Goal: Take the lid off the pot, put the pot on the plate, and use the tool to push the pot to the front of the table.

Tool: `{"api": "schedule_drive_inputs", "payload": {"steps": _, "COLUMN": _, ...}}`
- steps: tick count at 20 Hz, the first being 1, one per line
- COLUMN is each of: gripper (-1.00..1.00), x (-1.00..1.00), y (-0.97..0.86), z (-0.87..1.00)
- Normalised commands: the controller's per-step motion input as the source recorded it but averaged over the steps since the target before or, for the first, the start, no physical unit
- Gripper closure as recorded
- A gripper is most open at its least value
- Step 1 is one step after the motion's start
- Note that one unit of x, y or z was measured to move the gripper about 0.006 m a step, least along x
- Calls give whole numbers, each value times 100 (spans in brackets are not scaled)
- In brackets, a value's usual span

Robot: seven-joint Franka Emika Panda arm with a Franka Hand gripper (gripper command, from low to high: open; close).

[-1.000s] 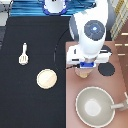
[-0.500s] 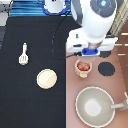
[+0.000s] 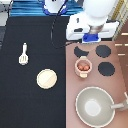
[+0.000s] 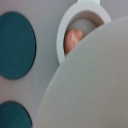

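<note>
While the arm is still climbing away from where it was half a second ago, the tool (image 3: 93, 38) is now sitting higher and further toward the exterior view's top, hanging over the back edge of the stove panel (image 3: 120, 75) above the rear burners (image 3: 103, 51). The lid (image 4: 85, 85) is going up with it. In the wrist view it's filling most of the frame as a smooth, pale, matte disc right under the camera, so the tool is looking clamped on the lid, though the exterior view isn't really showing the grip itself. The pot (image 3: 83, 66) is sitting uncovered in the same spot on the stove panel, between the burners and the big pan (image 3: 95, 106). It's a small round pinkish-tan thing with little side tabs, and the reddish-brown lumps inside are showing. The wrist view is catching its rounded rim and tab (image 4: 80, 25) peeking out past the lid's edge, next to a flat dark burner disc (image 4: 15, 45). The plate (image 3: 47, 78) is lying flat and cream-coloured on the black table (image 3: 30, 100), well apart from the pot toward the exterior view's left. The spatula (image 3: 23, 54), cream-white with a thin handle and a wider flat head, is lying further left again, not touching anything. The arm is reaching down from the exterior view's top, with its bulky white wrist pointing down and the hand hovering clear of the stove.
</note>
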Motion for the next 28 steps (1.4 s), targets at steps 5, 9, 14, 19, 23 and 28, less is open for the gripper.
{"api": "schedule_drive_inputs", "payload": {"steps": 5, "gripper": 100, "x": -100, "y": -15, "z": -46}}
{"api": "schedule_drive_inputs", "payload": {"steps": 9, "gripper": 100, "x": -86, "y": 4, "z": -75}}
{"api": "schedule_drive_inputs", "payload": {"steps": 14, "gripper": 100, "x": -42, "y": 11, "z": -80}}
{"api": "schedule_drive_inputs", "payload": {"steps": 19, "gripper": 100, "x": -34, "y": 6, "z": -80}}
{"api": "schedule_drive_inputs", "payload": {"steps": 23, "gripper": 100, "x": -27, "y": 2, "z": -77}}
{"api": "schedule_drive_inputs", "payload": {"steps": 28, "gripper": 100, "x": -16, "y": 6, "z": -70}}
